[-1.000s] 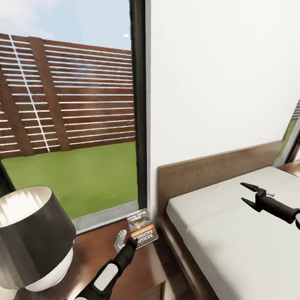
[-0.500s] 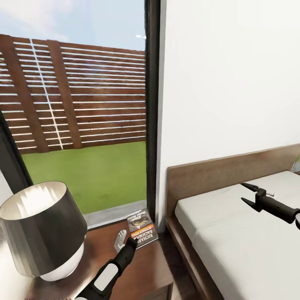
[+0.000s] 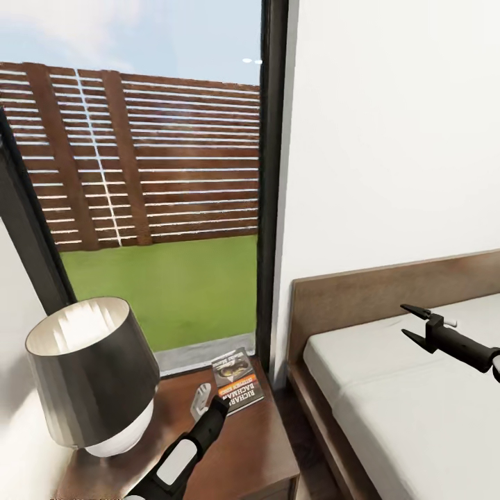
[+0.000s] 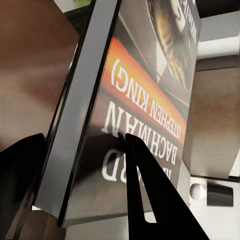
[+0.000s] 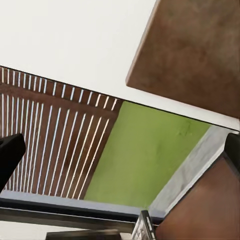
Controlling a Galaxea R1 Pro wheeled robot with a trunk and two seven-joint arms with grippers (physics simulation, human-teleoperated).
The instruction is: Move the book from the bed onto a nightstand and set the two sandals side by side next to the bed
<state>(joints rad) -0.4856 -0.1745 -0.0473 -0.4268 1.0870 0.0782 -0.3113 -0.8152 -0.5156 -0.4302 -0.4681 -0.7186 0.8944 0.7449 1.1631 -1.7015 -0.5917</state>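
1. One paperback, the book [image 3: 237, 381], sits over the far right corner of the nightstand [image 3: 257, 451], clamped between the left gripper's [image 3: 217, 405] fingers [image 4: 150, 200]; the left wrist view shows its cover and edge pinched between them.
2. Beside it on the nightstand stands a lamp [image 3: 94, 375] with a dark shade.
3. Over the bed [image 3: 417, 410], the right gripper [image 3: 411, 323] hangs with its fingers spread apart, gripping nothing.
4. Behind the nightstand, a black-framed window [image 3: 271, 173] shows grass and a slatted fence.
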